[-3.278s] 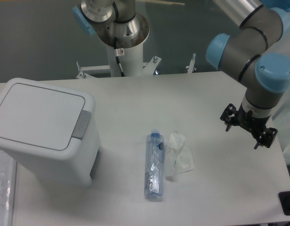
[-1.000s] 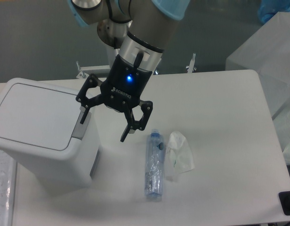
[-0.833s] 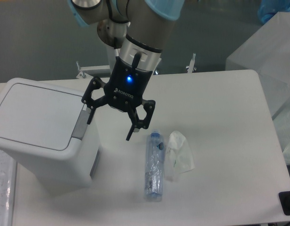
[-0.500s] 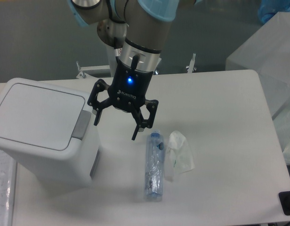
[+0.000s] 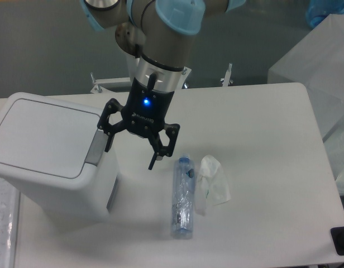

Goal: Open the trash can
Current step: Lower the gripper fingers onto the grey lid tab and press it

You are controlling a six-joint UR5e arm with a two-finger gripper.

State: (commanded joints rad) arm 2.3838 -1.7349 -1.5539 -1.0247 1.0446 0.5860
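Nearest you, a bottle lies on the counter with a crumpled clear wrapper touching its right side. Ignore both.

The bin sits at the counter's left edge, lid flat and shut. The grey latch is on the lid's right edge, facing the arm.

The gripper hangs just right of the bin, fingers spread wide, holding nothing. One fingertip is right beside the latch; contact can't be told from here. The other points down and left, away from the bottle cap.

For the step: you want that left fingertip squarely on the grey pad, not on the white rim beside it. Press down straight so it doesn't slide off the edge. Watch the bin; it looks light and may scoot left if you push sideways. Keep the free finger off the bottle.

Behind, the arm's base post stands at the counter's far edge.
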